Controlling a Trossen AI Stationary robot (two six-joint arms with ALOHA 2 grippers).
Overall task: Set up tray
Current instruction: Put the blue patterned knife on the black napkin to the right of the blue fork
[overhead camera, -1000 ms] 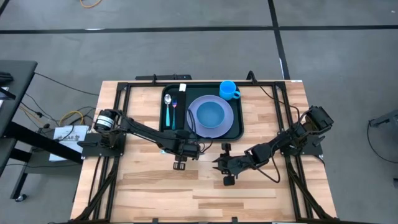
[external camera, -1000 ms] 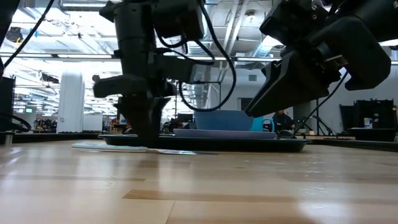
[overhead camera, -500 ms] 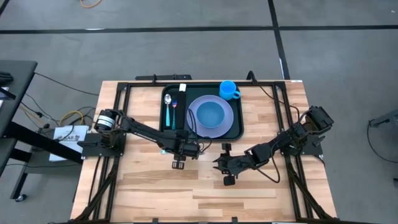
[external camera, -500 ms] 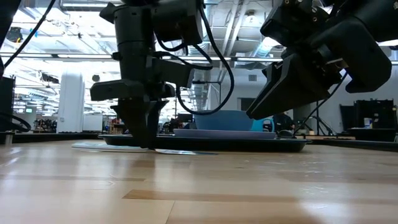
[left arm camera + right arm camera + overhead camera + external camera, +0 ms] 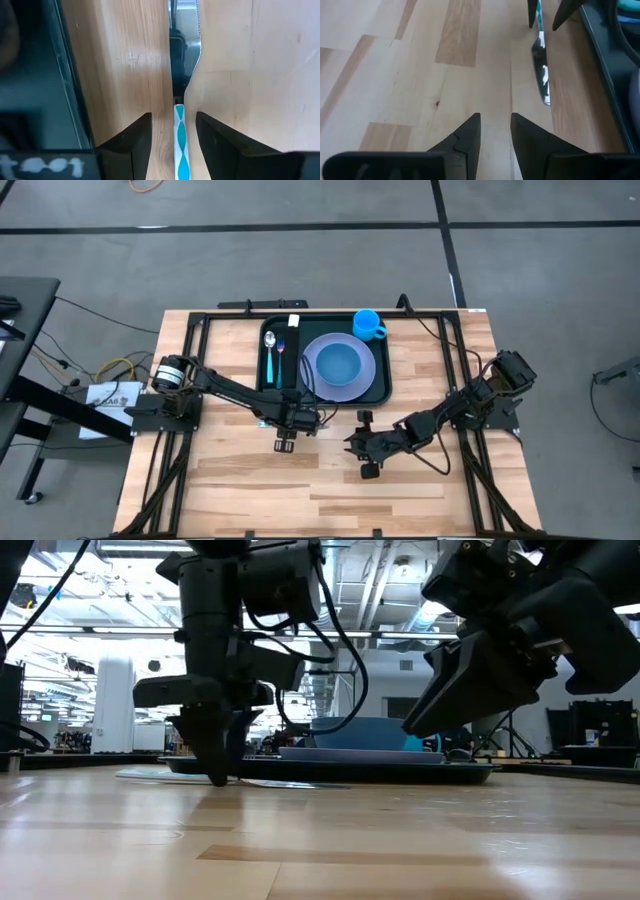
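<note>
The left gripper [image 5: 172,132] has been lowered, fingers spread around the knife [image 5: 181,145] beside the tray [image 5: 265,385], unclasped, so pickup seems imminent

Even overhead light, backlit dark arms, glare on table [image 5: 330,840], blurred foreground

The tray [image 5: 268,330] was dark green, the plate [image 5: 360,375] lavender, the bowl [image 5: 340,362] and cup [image 5: 368,324] bright blue. The tabletop [image 5: 240,470] was pale wood in planks of varied tone. The knife [image 5: 182,90] had a shiny silver blade and a teal handle patterned with white wavy shapes; the spoon [image 5: 270,358] had a teal handle too.
</note>
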